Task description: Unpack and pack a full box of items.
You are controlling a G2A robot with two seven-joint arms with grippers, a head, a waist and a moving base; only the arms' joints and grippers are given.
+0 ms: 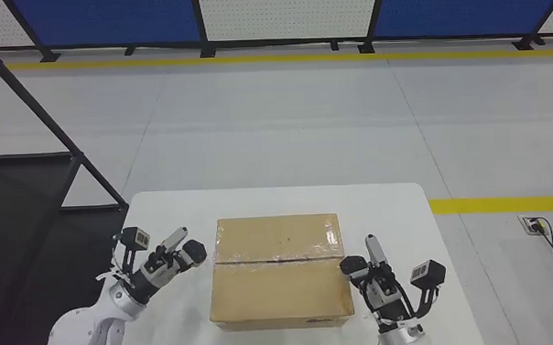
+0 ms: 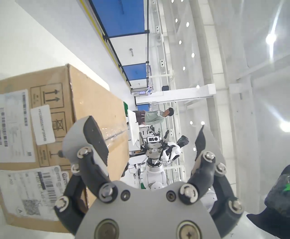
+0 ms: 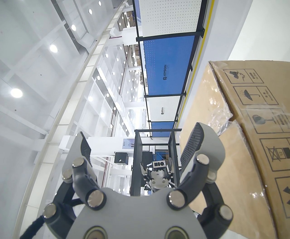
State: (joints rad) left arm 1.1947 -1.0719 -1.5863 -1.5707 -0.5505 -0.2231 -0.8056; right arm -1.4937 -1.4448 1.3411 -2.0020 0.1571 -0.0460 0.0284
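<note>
Taped brown cardboard box (image 1: 278, 273) lower centre on white table (image 1: 259, 202), left gripper (image 1: 184, 246) and right gripper (image 1: 361, 257) beside it, both jaws spread apart

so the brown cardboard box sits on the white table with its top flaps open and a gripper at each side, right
Not open: the brown cardboard box has its top flaps shut and taped, as the top view shows. It does sit on the white table, left gripper and right gripper at its sides.
</note>
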